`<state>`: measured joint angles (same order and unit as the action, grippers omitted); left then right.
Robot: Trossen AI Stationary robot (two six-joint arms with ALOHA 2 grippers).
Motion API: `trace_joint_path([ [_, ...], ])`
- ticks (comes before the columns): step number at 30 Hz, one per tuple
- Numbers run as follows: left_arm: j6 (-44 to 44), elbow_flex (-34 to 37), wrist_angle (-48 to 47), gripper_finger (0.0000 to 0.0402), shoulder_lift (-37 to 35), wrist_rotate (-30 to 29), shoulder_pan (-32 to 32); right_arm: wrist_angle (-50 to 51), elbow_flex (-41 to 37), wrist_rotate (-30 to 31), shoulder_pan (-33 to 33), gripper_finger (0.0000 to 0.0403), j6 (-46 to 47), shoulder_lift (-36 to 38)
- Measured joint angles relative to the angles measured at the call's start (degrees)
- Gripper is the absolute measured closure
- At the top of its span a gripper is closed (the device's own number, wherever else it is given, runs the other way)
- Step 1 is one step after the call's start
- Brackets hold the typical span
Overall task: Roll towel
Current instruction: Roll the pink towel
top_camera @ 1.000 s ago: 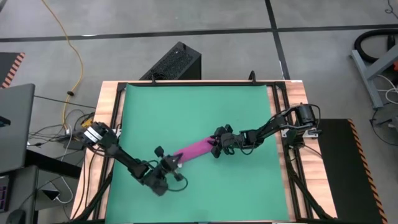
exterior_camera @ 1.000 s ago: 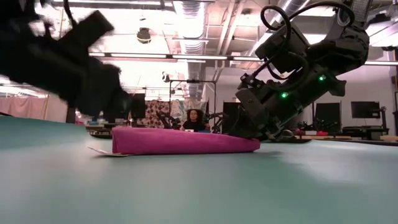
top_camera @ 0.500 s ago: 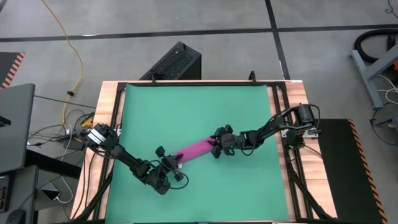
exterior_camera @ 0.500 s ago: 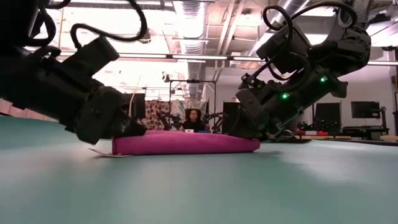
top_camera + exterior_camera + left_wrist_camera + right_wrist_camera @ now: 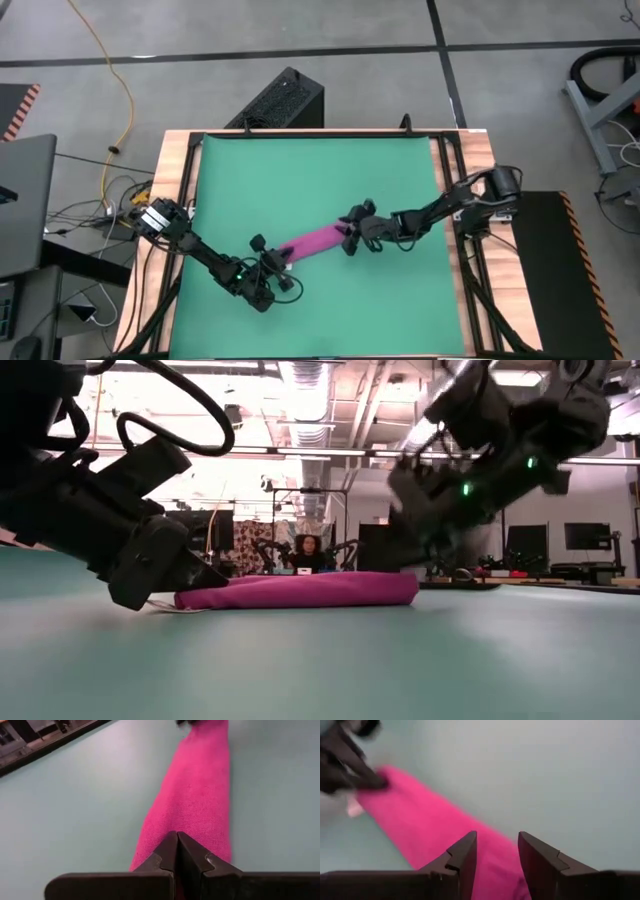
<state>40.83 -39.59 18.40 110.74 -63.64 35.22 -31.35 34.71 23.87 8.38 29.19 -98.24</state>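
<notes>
The towel (image 5: 315, 240), rolled into a long magenta bundle, lies near the middle of the green mat (image 5: 320, 180) on the table. The left tool (image 5: 277, 262), fingers together, meets one end; the right tool (image 5: 350, 240), fingers apart, hangs over the other.

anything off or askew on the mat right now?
Nothing damaged or spilled. The towel lies as a long narrow strip, diagonal on the green mat rather than square to its edges. The left tool is shut at its near end; the right tool stands open at the far end.
</notes>
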Motion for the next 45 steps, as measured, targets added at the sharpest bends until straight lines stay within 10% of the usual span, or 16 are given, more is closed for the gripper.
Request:
trace_joint_path([
  [6, -6.75, 0.00, 0.56, 0.0401, -0.11, 4.06, -1.43, -1.55, 0.11, 8.25, 3.39, 0.0237, -9.23, 6.01],
  [13, -18.42, -0.11, 1.84, 0.0401, -0.28, 13.56, -6.52, -19.20, 0.23, 3.68, 4.11, 0.0237, -18.96, -0.84],
  [45, -26.09, 0.26, 2.34, 0.0401, -10.36, 13.74, -8.86, -18.52, 0.58, 6.68, 6.27, 0.0237, -2.38, -17.00],
])
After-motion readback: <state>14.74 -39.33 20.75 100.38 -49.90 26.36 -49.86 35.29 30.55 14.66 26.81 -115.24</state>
